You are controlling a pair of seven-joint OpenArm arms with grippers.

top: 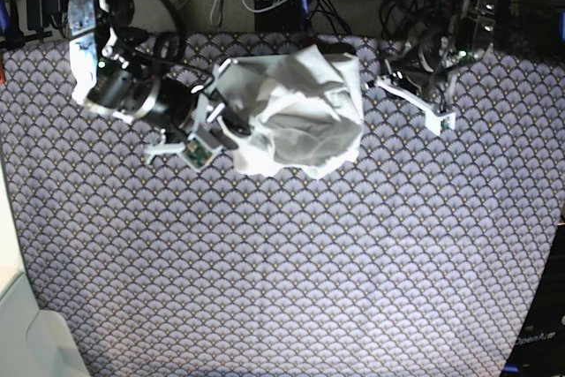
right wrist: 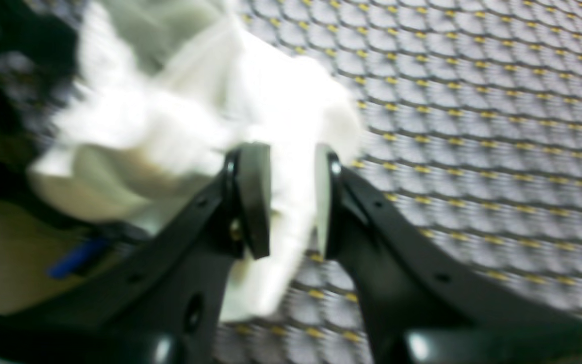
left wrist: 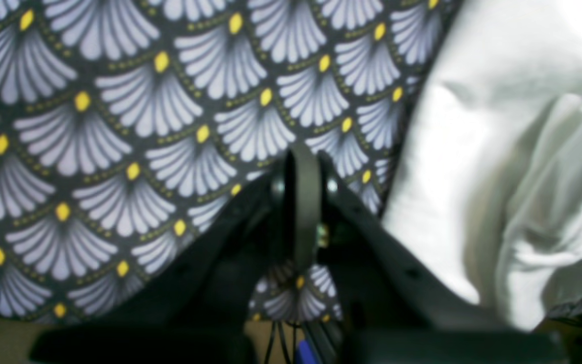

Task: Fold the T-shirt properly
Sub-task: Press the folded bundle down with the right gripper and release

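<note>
- T-shirt lies crumpled at the far middle of the patterned surface
- Right gripper: jaws parted above the shirt
- Left gripper: jaws clenched, empty, beside the shirt

One white T-shirt, crumpled at twelve o'clock on one patterned counter. Two robot arms: one right hand at ten o'clock, one left hand at two.
</note>
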